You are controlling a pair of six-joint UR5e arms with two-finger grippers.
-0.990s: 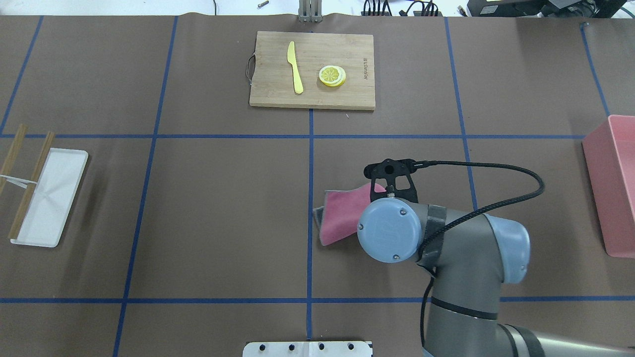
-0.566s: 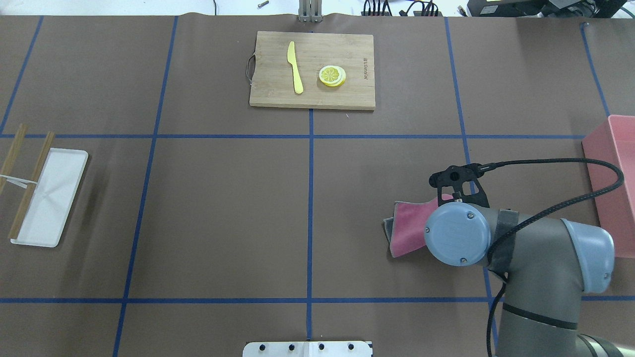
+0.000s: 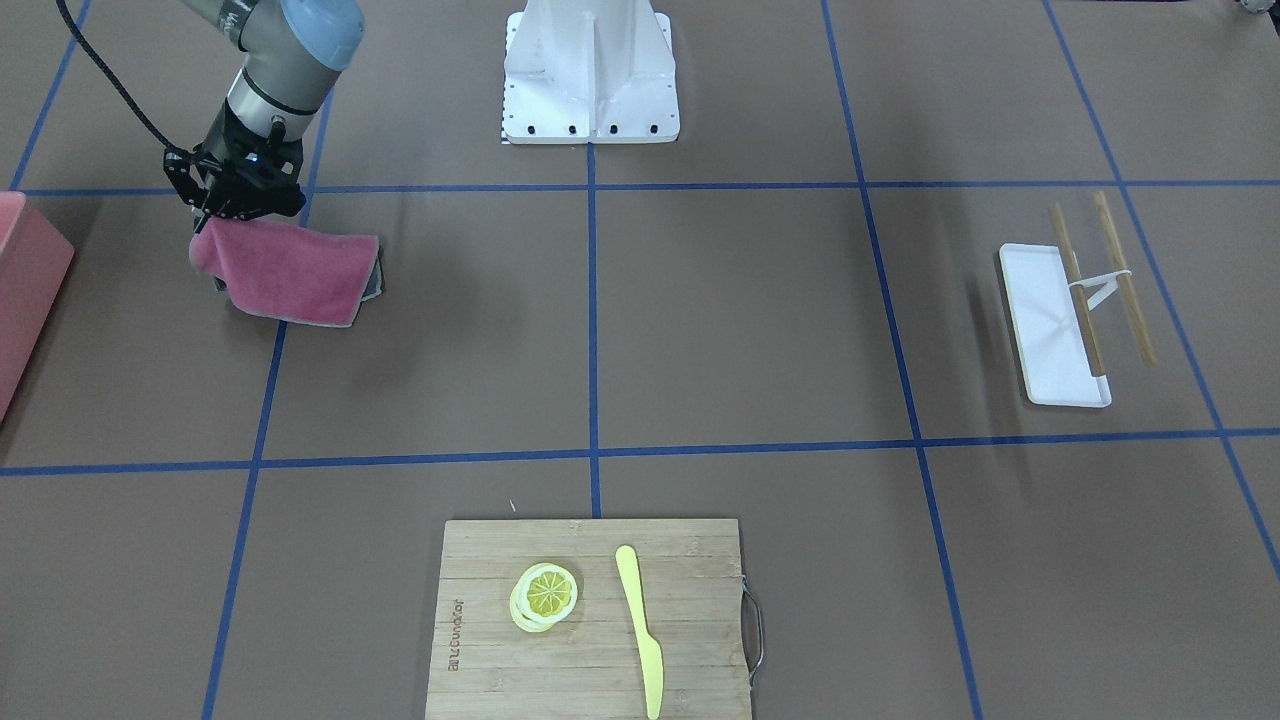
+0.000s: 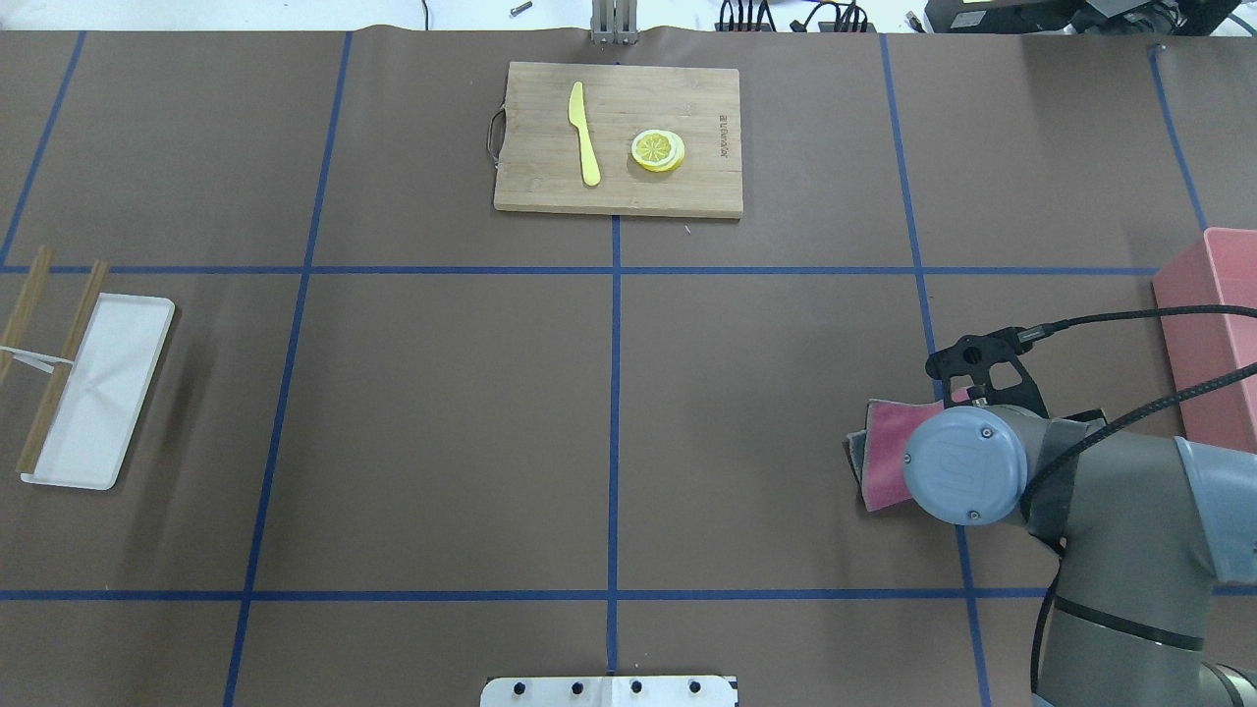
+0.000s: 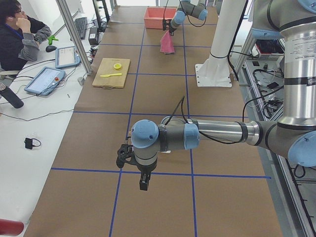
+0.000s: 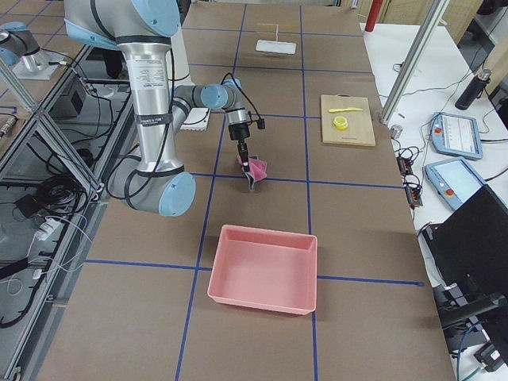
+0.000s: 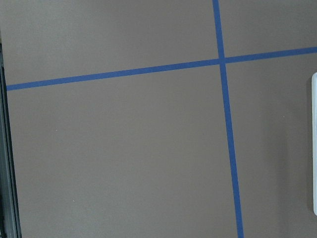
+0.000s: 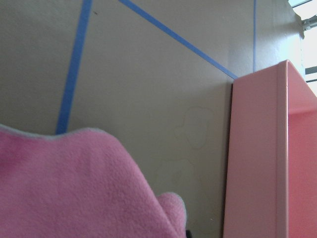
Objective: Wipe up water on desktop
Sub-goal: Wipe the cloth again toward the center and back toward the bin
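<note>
My right gripper [image 3: 228, 225] is pinching the pink cloth [image 3: 290, 275] by one edge, fingertips buried in the fabric. The cloth drapes down onto the desktop [image 4: 442, 422] directly beneath me, across a blue tape line [image 4: 938, 295] and near the pink bin [image 3: 30, 280].

Wrist view shows a faint outline on the brown surface between cloth and bin. It may be damp, but it's hard to tell.

My left gripper [image 5: 143, 184] hangs over the desktop at the other end. I cannot tell whether it is spread or closed.

Count:
- one cloth
- one bin
- one bamboo cutting board [image 4: 687, 187]
- one yellow knife [image 4: 584, 133]
- one stack of lemon slices [image 4: 657, 150]
- one white stand [image 4: 128, 363]
- two wooden bars of the stand
</note>
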